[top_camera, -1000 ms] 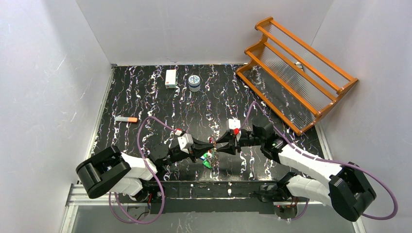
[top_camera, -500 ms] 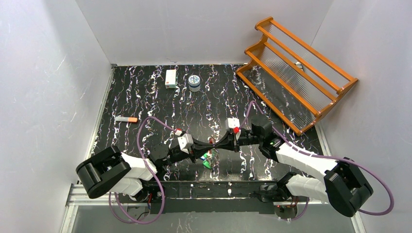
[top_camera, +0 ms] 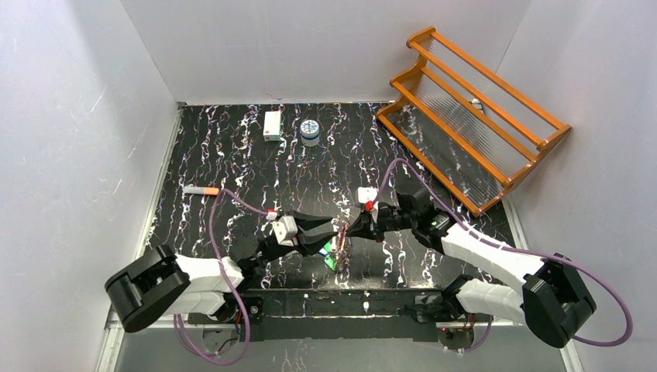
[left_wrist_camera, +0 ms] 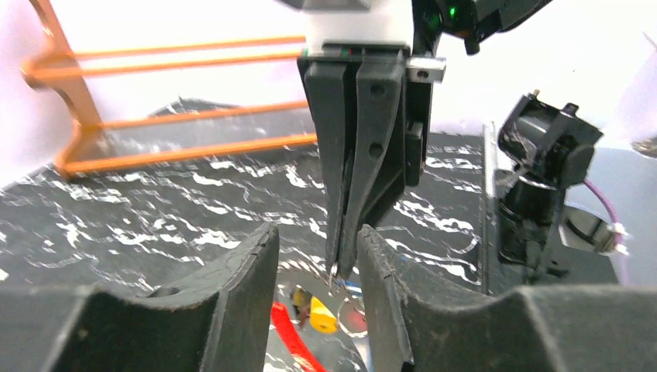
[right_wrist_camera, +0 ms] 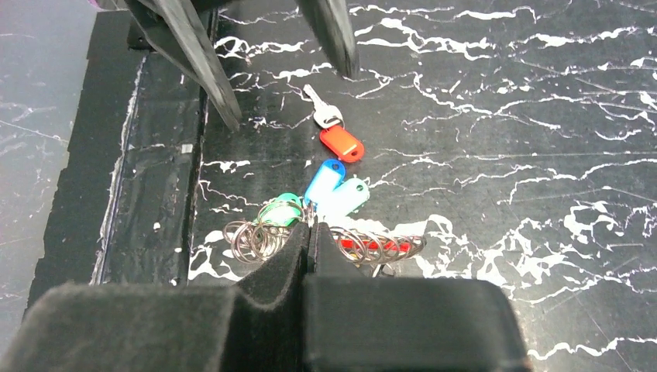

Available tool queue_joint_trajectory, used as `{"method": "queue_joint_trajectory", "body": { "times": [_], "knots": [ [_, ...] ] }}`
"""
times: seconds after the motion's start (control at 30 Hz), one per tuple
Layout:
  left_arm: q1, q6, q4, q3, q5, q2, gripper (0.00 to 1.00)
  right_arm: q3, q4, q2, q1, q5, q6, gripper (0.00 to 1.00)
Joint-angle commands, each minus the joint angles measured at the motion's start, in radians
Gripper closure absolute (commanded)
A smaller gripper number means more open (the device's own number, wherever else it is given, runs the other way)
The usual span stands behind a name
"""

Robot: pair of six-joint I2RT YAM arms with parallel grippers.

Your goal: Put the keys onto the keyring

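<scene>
While the right fingers [right_wrist_camera: 283, 260] pinch the keyring [right_wrist_camera: 249, 237], left fingers [left_wrist_camera: 236, 291] parted just beside, coloured keys [right_wrist_camera: 339, 142] beneath

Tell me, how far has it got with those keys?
Seemingly done: blue and green keys cluster at the keyring. In hand: the right gripper pinches that ring; the left gripper hangs open. Left: a red-capped key lies apart, not yet threaded.
</scene>
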Motion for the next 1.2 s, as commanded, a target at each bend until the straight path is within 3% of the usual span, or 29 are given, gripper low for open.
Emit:
{"method": "queue_joint_trajectory", "body": {
  "times": [0.0,0.23,0.4,0.63,0.77,1.17],
  "knots": [
    [-0.001,0.123,-0.069,0.005,-0.054,-0.098,0.58,0.103,-0.161,0.022,-0.002,0.049,-0.050,0.99],
    [0.000,0.263,-0.420,0.057,-0.038,-0.233,0.55,0.203,-0.391,0.081,0.009,0.128,-0.099,0.99],
    [0.000,0.318,-0.601,0.104,0.017,-0.247,0.55,0.248,-0.492,0.107,0.023,0.231,-0.126,0.99],
    [-0.001,0.301,-0.611,0.166,0.150,-0.123,0.55,0.278,-0.538,0.139,0.064,0.255,-0.155,0.99],
    [-0.003,0.289,-0.603,0.211,0.220,-0.033,0.61,0.277,-0.518,0.140,0.077,0.225,-0.154,0.99],
    [-0.009,0.269,-0.530,0.231,0.253,0.086,0.72,0.262,-0.437,0.107,0.081,0.148,-0.114,0.99]
  ]
}}
